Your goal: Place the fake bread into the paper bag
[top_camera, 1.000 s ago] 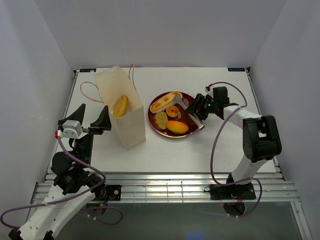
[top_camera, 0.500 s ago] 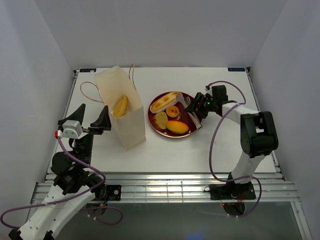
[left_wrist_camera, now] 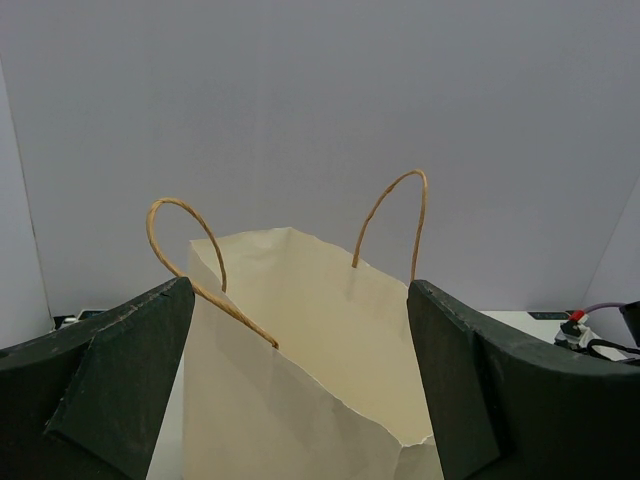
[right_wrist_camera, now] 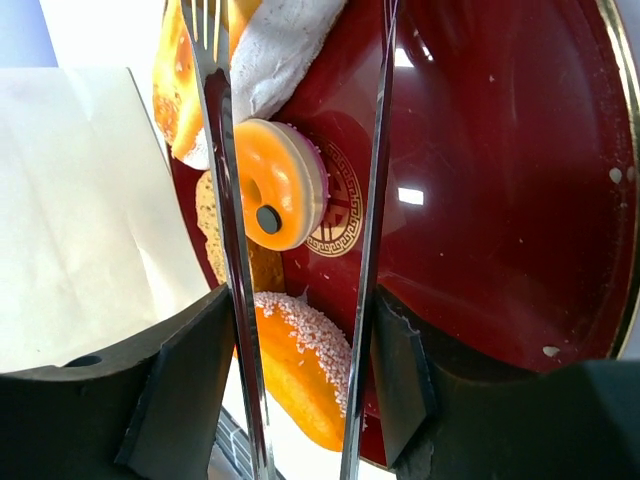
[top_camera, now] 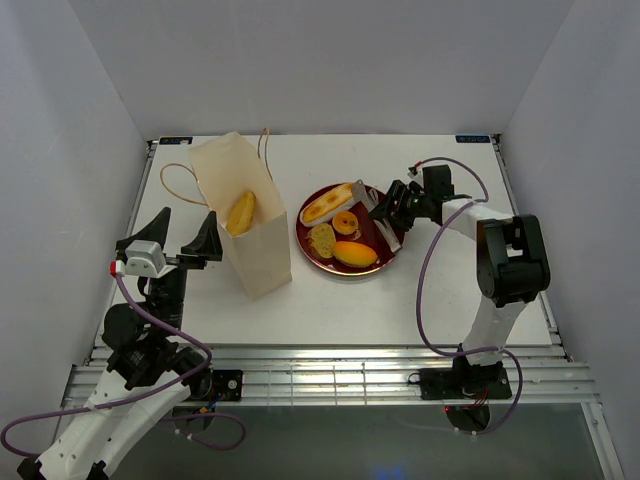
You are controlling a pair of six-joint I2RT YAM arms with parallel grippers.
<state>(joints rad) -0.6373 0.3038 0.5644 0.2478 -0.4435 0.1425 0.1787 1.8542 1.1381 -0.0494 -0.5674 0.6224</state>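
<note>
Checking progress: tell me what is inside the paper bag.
One yellow bread piece shows through the paper bag mouth from above. Anything deeper is hidden by its walls.

Lighting was bright, even and diffuse from above in the overhead view; shadows beside the bag (top_camera: 243, 214) and under the arms were soft and short. The white table (top_camera: 440, 290) read near overexposed. In the right wrist view, white glare spots sat on the glossy plate (right_wrist_camera: 500, 180), and the near fingers (right_wrist_camera: 180, 400) were dark and soft-focused. The left wrist view was dimmer, grey, with underlit blurred fingers (left_wrist_camera: 100, 390).
</note>
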